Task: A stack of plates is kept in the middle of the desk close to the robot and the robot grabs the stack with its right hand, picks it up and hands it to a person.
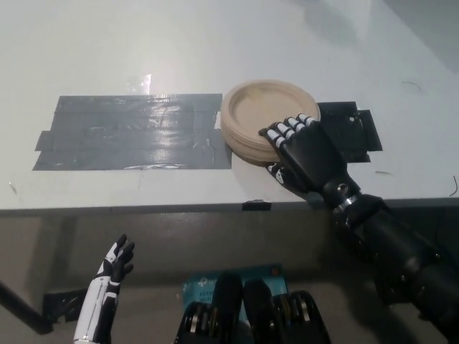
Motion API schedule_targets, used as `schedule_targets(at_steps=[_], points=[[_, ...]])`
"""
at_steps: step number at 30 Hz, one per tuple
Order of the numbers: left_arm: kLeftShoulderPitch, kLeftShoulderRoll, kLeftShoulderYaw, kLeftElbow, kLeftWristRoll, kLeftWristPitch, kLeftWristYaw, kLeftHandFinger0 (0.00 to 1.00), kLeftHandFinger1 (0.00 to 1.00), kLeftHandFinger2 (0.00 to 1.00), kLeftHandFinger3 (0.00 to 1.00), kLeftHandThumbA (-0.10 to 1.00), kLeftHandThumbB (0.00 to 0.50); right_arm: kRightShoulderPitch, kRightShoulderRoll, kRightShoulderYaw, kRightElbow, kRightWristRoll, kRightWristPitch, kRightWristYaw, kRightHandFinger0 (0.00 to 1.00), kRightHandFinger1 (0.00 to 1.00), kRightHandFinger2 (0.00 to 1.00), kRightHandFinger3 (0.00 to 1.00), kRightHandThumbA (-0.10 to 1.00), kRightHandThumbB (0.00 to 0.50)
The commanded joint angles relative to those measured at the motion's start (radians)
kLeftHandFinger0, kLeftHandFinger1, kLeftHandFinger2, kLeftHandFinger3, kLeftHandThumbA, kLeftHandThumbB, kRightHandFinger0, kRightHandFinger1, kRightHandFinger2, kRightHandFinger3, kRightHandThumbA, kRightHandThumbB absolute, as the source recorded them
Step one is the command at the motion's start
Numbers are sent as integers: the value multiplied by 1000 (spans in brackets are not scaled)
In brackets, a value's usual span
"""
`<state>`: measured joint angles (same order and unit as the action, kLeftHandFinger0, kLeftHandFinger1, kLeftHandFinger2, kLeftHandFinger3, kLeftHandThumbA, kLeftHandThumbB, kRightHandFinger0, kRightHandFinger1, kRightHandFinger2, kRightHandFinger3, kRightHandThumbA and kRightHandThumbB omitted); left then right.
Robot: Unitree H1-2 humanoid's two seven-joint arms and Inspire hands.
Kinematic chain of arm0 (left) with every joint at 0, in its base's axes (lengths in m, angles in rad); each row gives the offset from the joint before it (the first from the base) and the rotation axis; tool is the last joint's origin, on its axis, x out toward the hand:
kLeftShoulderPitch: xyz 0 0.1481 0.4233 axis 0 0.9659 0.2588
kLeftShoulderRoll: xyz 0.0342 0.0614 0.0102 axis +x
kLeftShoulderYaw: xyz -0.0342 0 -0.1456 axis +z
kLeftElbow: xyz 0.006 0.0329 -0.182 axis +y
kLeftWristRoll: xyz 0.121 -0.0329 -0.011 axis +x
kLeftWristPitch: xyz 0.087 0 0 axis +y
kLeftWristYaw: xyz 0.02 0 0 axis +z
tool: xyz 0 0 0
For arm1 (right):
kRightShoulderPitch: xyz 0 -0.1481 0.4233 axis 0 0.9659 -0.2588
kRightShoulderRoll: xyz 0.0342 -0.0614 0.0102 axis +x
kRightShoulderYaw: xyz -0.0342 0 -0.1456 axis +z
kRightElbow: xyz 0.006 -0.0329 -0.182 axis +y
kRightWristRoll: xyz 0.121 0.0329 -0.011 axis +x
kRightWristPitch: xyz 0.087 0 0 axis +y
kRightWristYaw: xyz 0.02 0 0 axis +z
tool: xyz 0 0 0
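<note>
**Right hand clamped on the plate stack at the bench edge**

White bench fills my view. Nearest me, below its front edge, my white left hand hangs idle, fingers spread and released. Further in, my black right hand grips the near rim of the stack of plates, fingers curled over the top. Beside the stack, grey tape lies left and black tape right.

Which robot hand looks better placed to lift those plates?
The right hand: its fingers are closed on the near rim of the plate stack. The left hand hangs below the desk edge.
</note>
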<state>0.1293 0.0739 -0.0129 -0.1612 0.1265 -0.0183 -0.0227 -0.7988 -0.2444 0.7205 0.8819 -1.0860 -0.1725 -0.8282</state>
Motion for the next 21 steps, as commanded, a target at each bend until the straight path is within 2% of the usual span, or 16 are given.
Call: schedule_targets(at_steps=[1,3,6,7,8,12,15,17,18,21], points=[[-26,12,4,-45,-8,-14,-4,1000,1000,1000,1000,1000,0,-36,-81,-52,-271,-20,-87,-170,0,0,200,578,-100,263],[-30,14,5,-44,-5,-18,-3,1000,1000,1000,1000,1000,0,-27,-95,-66,-345,-17,-83,-135,0,0,253,705,-100,244],[-31,14,6,-46,-7,-15,-4,1000,1000,1000,1000,1000,0,-12,-116,-81,-446,-19,-86,-97,0,0,219,735,-100,250],[-32,14,6,-47,-9,-14,-5,1000,1000,1000,1000,1000,0,-8,-122,-85,-476,-22,-90,-89,0,1,258,743,-100,249],[-31,15,6,-48,-11,-13,-6,1000,1000,1000,1000,1000,0,-4,-126,-89,-496,-20,-98,-86,0,3,340,773,-100,254],[-42,18,9,-48,-11,-7,-8,1000,1000,1000,1000,1000,0,-6,-127,-98,-534,-28,-108,-84,0,0,513,831,-100,279],[-44,20,8,-51,-8,-1,-10,1000,1000,1000,1000,1000,0,-6,-121,-102,-531,-33,-113,-76,0,0,427,742,-100,303],[-45,20,6,-51,-7,-2,-11,1000,1000,1000,1000,1000,0,-3,-117,-107,-523,-32,-112,-52,0,0,288,669,-100,299],[-46,19,5,-50,-6,-2,-10,1000,1000,1000,1000,1000,0,-4,-113,-108,-509,-39,-111,-54,0,0,168,629,-100,316],[-47,18,6,-42,-7,-18,-5,975,1000,1000,1000,1000,0,-26,-90,-104,-438,-47,-107,-61,0,0,109,595,-100,317]])
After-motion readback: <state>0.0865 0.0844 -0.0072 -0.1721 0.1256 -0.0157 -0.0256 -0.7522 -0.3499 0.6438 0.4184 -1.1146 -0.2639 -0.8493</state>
